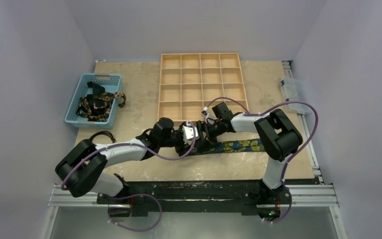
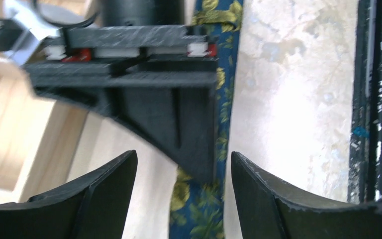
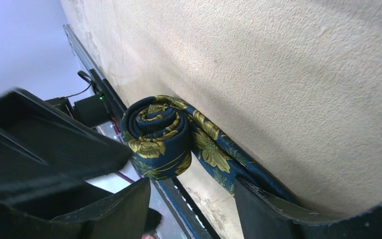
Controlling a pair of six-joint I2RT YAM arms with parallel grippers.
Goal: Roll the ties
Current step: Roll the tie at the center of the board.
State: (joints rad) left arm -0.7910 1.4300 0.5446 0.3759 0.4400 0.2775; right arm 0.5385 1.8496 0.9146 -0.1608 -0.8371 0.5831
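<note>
Blue plastic basket (image 1: 74, 107) sits way over on the left of the counter (image 1: 139, 89), with a heap of dark, gold-printed ties (image 1: 98, 105) dumped in it. Just in front of it, a thin black cable loop (image 1: 99, 133) lies on the counter. Moving right, both arms meet just in front of the wooden tray (image 1: 200, 87), which is a 4 by 4 grid. The left fingers (image 2: 104, 196) are spread apart with nothing pinched, hovering over a navy-and-gold tie (image 1: 241, 145) that runs along the counter near the front edge. 1 end of it is wound into a tight roll (image 3: 156, 137), and the rest trails off flat to the right. The right fingers (image 3: 273, 211) are apart too, with the roll just past their tips and not squeezed. Clear plastic box (image 1: 292, 94) sits at the far right edge.
</note>
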